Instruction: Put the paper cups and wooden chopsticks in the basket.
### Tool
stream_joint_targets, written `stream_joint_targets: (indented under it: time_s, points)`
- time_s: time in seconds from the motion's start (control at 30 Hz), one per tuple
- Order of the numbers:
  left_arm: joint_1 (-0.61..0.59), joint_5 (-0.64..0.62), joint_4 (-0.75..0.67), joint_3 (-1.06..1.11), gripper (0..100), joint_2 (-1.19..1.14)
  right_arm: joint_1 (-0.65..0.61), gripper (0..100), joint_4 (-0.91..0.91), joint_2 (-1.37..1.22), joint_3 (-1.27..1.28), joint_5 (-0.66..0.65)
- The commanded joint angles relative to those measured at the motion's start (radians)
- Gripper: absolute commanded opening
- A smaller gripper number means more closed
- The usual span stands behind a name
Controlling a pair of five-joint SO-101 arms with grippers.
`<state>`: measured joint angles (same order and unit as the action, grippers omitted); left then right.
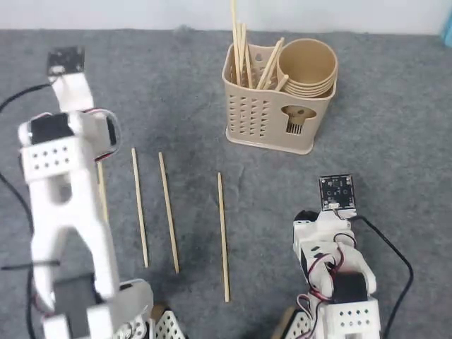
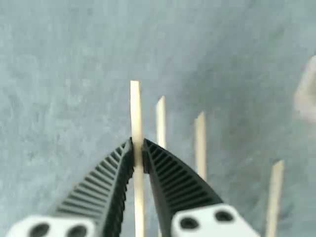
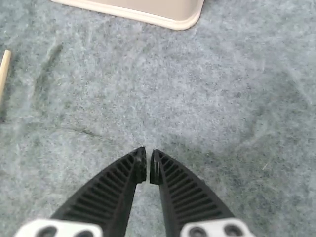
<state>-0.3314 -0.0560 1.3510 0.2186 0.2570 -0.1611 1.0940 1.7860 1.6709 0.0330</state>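
A beige perforated basket [image 1: 272, 116] stands at the back of the grey carpet, holding a stack of paper cups [image 1: 308, 67] and several upright wooden chopsticks [image 1: 244, 53]. My left gripper [image 2: 138, 146] is shut on one chopstick [image 2: 135, 106], which in the high view pokes out beside the left arm [image 1: 103, 196]. Three more chopsticks lie roughly parallel on the carpet [image 1: 139, 205] [image 1: 168, 212] [image 1: 222, 236]. In the left wrist view they sit beyond the held one [image 2: 160, 118] [image 2: 199, 143] [image 2: 274, 197]. My right gripper [image 3: 148, 165] is shut on nothing, just above the carpet in front of the basket's base [image 3: 148, 12].
The right arm [image 1: 335, 272] sits at the front right, the tall left arm [image 1: 63, 212] at the left. One chopstick's end [image 3: 4, 74] shows at the edge of the right wrist view. Bare carpet lies between the right gripper and the basket.
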Motion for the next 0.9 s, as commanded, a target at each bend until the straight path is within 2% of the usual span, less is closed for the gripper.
stream_joint_targets:
  time_s: [0.0,0.1,0.2,0.3,0.43,0.5,0.57,0.87]
  points:
    - [0.14,-0.164,-0.152,-0.007,1,0.256,0.007,3.2,0.004,0.025,0.012,-0.018]
    - [0.252,-0.267,-0.322,0.019,1,0.37,0.008,3.2,0.004,0.025,0.012,-0.018]
    - [0.364,-0.334,-0.606,0.113,1,0.465,0.01,3.1,0.004,0.025,0.012,-0.018]
    - [0.453,-0.347,-0.973,0.269,1,0.517,0.012,3.0,0.005,0.025,0.012,-0.018]
    - [0.574,-0.345,-1.536,0.51,1,0.519,0.012,3.0,0.005,0.025,0.012,-0.018]
    - [0.621,-0.348,-1.74,0.565,1,0.509,0.01,3.0,0.005,0.025,0.012,-0.018]
    - [0.657,-0.347,-1.763,0.536,1,0.465,0.007,3.0,0.005,0.025,0.012,-0.018]
    - [0.666,-0.299,-1.606,0.171,1,0.124,0.007,3.0,0.007,0.025,0.012,-0.018]
